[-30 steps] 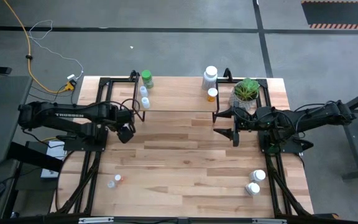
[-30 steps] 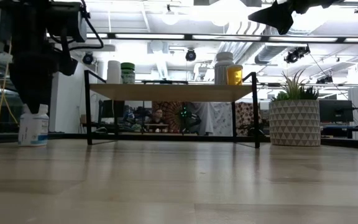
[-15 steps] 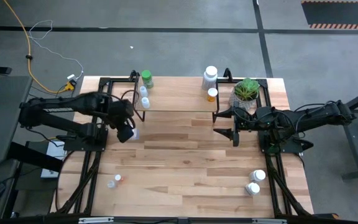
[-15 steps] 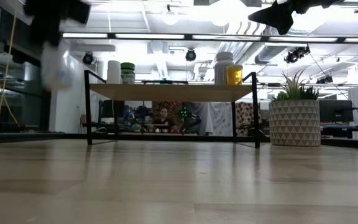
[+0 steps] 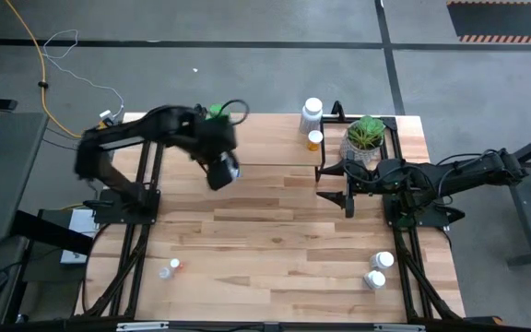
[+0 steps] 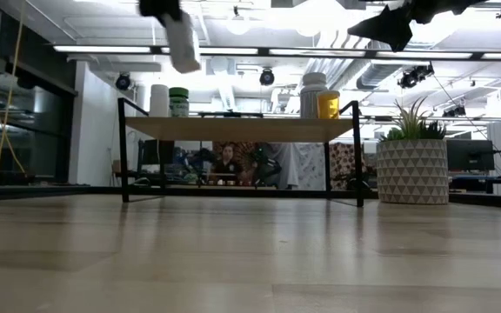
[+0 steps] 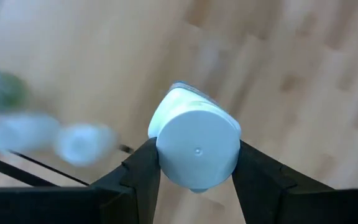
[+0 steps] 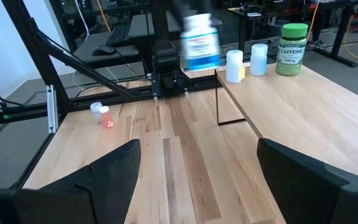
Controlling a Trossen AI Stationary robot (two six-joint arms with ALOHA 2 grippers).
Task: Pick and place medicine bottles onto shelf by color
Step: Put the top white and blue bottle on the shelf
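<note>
My left gripper [image 5: 219, 172] is shut on a white medicine bottle [image 7: 194, 134] with a white cap and a blue label. It holds the bottle high above the table, just in front of the left part of the shelf [image 6: 242, 129]. The low view shows the bottle [image 6: 183, 41] above shelf height. On the shelf stand a green-capped bottle [image 8: 293, 40], two small white ones [image 8: 234, 65], a larger white bottle [image 5: 312, 112] and a yellow one [image 5: 314, 139]. My right gripper [image 8: 197, 180] is open, in the air by the shelf's right end. My left gripper pinches the bottle between its two fingers [image 7: 143, 171], one on each side of the cap end [image 7: 166, 155]. The fingers come from above, pointing down. The bottle is lifted clear and hangs tilted below the fingers, bottom end lowest.
A potted green plant [image 5: 367, 134] stands at the shelf's right end, close to my right gripper. Two small white-capped bottles, one orange and one whitish, stand near the table's near left corner. Two white-capped bottles [image 5: 378, 270] sit at the near right.
My left gripper has lifted the white bottle off the table, where it stood left of the shelf. It has carried the bottle up, then right and toward the far edge, to just in front of the shelf's left part. The bottle now hangs tilted. My right arm has kept still.
</note>
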